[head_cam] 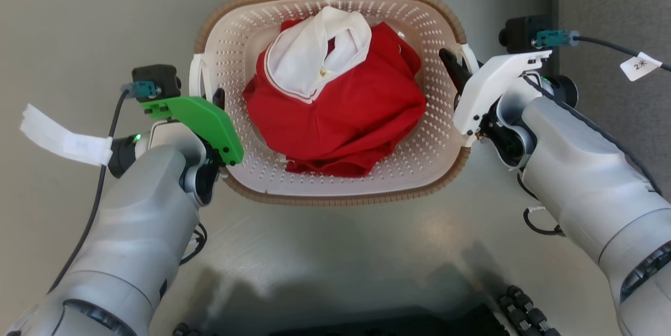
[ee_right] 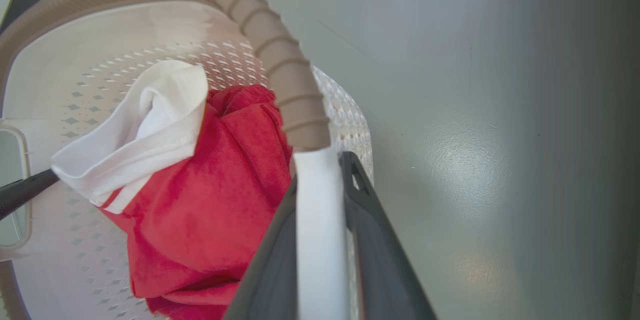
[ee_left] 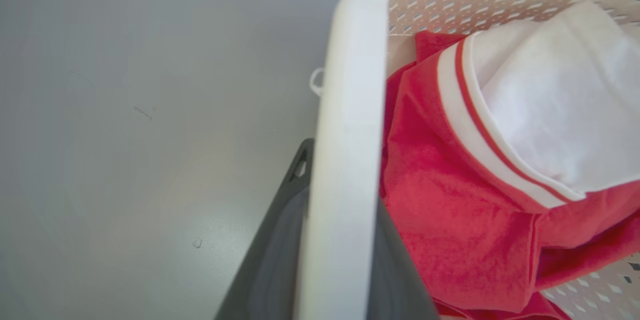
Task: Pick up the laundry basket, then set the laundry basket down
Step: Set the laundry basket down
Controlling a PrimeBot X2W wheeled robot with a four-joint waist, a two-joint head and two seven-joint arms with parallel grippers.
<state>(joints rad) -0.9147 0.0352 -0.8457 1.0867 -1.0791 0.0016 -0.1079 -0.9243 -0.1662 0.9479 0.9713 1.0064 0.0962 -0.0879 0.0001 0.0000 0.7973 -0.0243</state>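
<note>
Clamping laundry basket (head_cam: pixel 335 202) handles — cable tag (head_cam: pixel 640 66) reads "2米".

We count one basket (head_cam: pixel 335 201) at centre frame, bearing two white handles: left handle (head_cam: pixel 194 76), right handle (head_cam: pixel 469 58). We see one red shirt (head_cam: pixel 346 116) in it. We count two grippers, left gripper (head_cam: pixel 218 99) and right gripper (head_cam: pixel 452 66); two arms, left arm (head_cam: pixel 141 220) and right arm (head_cam: pixel 587 179); two cameras, left camera (head_cam: pixel 155 80) and right camera (head_cam: pixel 521 32); two paper tags, left tag (head_cam: pixel 63 137) and right tag (head_cam: pixel 639 66).
</note>
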